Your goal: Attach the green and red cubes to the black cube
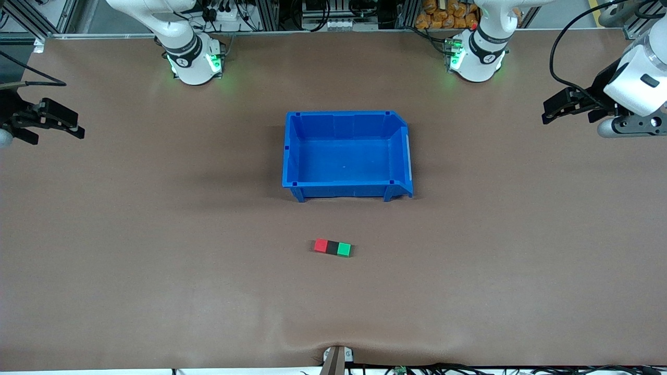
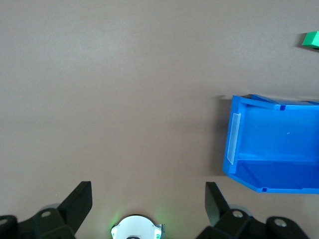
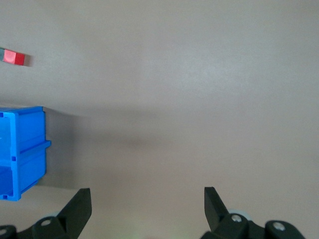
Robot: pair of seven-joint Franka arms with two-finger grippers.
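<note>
I count three small cubes: one red cube (image 1: 321, 245), one black cube (image 1: 332, 247) and one green cube (image 1: 344, 249). They sit in a single row on the brown surface (image 1: 156, 234), touching side by side, black in the middle, red toward the right arm's end and green toward the left arm's end. There is one blue bin (image 1: 346, 181), and the row lies nearer to the front camera than it.

My left wrist view catches only the green cube (image 2: 311, 39), cut off at the frame edge; my right wrist view shows only the red cube (image 3: 14, 58), with a sliver of black beside it.

Both arms wait. The left claw (image 1: 553, 110) hangs spread and holding nothing over its end of the surface, well apart from the cubes. The right claw (image 1: 70, 126) is likewise spread and unloaded over its own end, partly cut off by the frame.
</note>
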